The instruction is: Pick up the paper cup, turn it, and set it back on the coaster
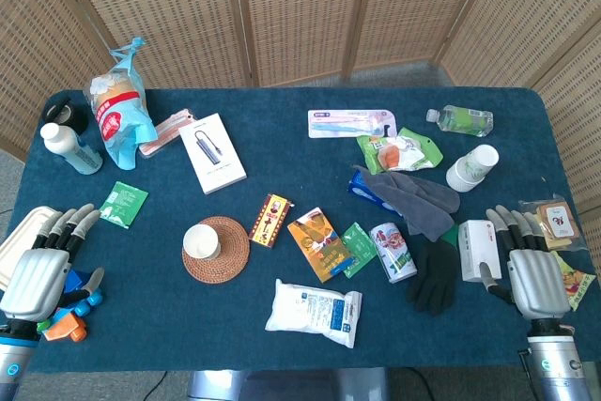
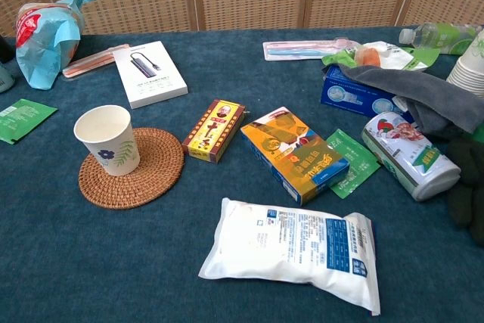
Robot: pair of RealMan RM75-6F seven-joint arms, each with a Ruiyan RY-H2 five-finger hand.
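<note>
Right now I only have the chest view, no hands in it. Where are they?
Observer: In the head view the left hand sits at the near left table edge, fingers apart, holding nothing.
Operator: And the right?
Observer: The right hand is at the near right edge, open too, beside a small white box.
Operator: Which one is nearer the paper cup?
Observer: The left. The paper cup stands upright toward the left part of the coaster, in the left half of the table.
</note>
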